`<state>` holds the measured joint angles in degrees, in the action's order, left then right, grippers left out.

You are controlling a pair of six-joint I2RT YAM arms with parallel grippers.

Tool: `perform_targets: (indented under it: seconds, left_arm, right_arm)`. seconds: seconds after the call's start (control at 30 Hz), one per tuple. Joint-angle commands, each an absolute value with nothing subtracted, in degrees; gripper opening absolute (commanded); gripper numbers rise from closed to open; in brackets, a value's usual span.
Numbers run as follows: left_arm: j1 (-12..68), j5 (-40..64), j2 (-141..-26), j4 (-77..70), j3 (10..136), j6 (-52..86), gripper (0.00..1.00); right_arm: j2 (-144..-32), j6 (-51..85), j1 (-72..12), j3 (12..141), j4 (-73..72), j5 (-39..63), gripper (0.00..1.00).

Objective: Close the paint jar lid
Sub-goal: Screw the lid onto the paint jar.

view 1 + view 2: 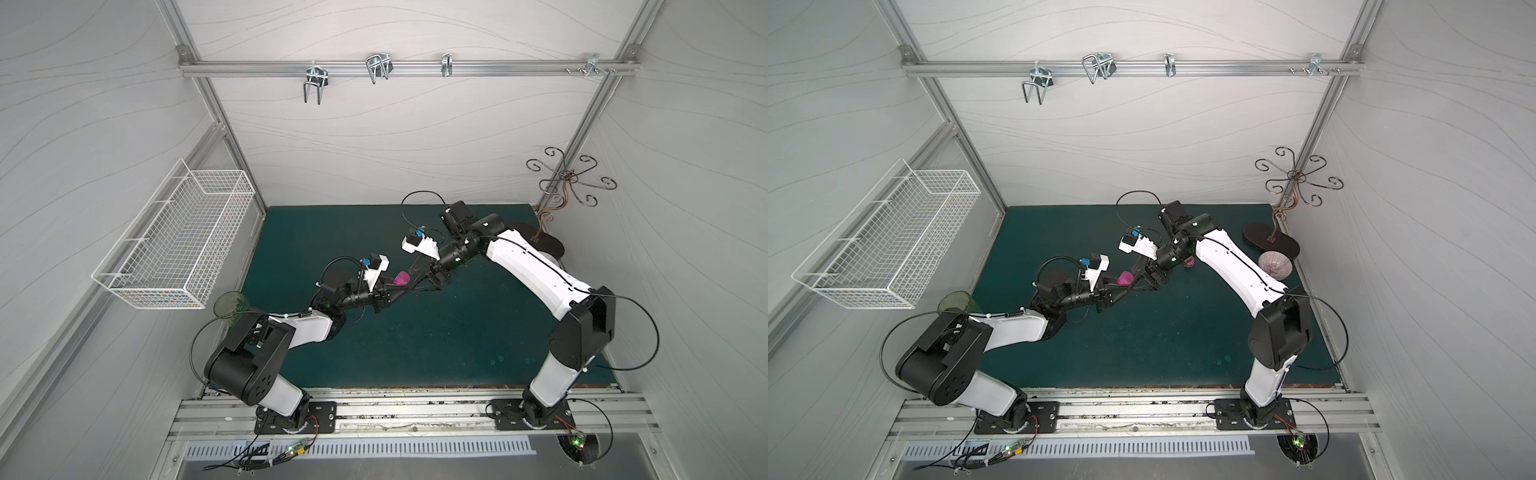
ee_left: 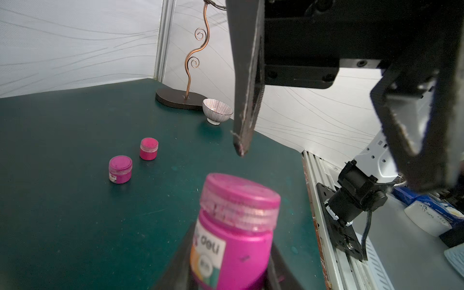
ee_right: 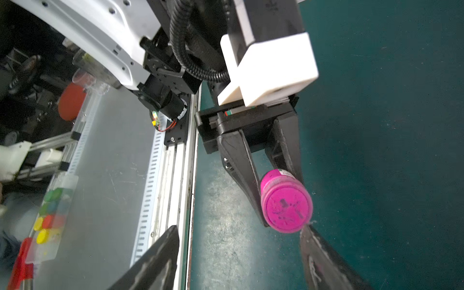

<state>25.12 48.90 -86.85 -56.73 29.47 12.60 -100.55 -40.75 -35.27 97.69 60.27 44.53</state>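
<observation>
A magenta paint jar (image 2: pixel 238 251) with a white label stands between the jaws of my left gripper (image 1: pixel 405 289), which is shut on its body. Its magenta lid (image 2: pixel 241 193) sits on the jar's neck, and the lid (image 3: pixel 286 208) faces the right wrist camera. In both top views the paint jar (image 1: pixel 401 278) (image 1: pixel 1124 277) hangs above the green mat between the two arms. My right gripper (image 3: pixel 238 228) is open with nothing between its fingers. One of its fingertips (image 3: pixel 305 229) is right at the lid's rim, and the other stands well off to the side.
Two small magenta jars (image 2: pixel 120 169) (image 2: pixel 149 148) stand on the green mat (image 2: pixel 62 213). A striped bowl (image 2: pixel 217 110) and a copper scroll stand (image 2: pixel 190 75) sit at the far right corner. A green cup (image 1: pixel 228 305) and a white wire basket (image 1: pixel 174 237) are at the left.
</observation>
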Motion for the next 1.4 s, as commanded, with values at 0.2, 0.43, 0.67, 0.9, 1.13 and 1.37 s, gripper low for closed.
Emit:
perform_targets:
  seconds: [0.2, 0.43, 0.67, 0.9, 1.13, 1.37]
  left_arm:
    - [25.5, 51.2, -85.0, -59.3, 31.6, 11.6, 0.01]
    - [26.1, 51.2, -85.0, -58.9, 31.7, 11.4, 0.01]
    - [26.6, 50.8, -84.9, -57.7, 32.1, 10.8, 0.01]
    - [26.6, 49.8, -85.1, -57.5, 32.3, 10.6, 0.01]
    - [28.0, 36.8, -84.8, -60.9, 30.8, 8.8, 0.00]
    - [33.6, 20.4, -84.5, -63.1, 29.8, 1.7, 0.00]
  right_arm:
    - [-103.6, -47.5, -37.6, 100.0, 62.6, 40.5, 0.73]
    - [-105.3, -46.9, -38.0, 102.2, 62.5, 41.7, 0.70]
    - [-107.5, -46.4, -38.4, 104.8, 64.9, 41.1, 0.50]
    - [-107.8, -44.4, -38.7, 105.5, 65.6, 41.6, 0.28]
    - [-109.8, -24.5, -41.5, 106.7, 64.5, 37.1, 0.30]
    - [-113.7, 4.1, -41.7, 107.9, 61.2, 36.2, 0.37]
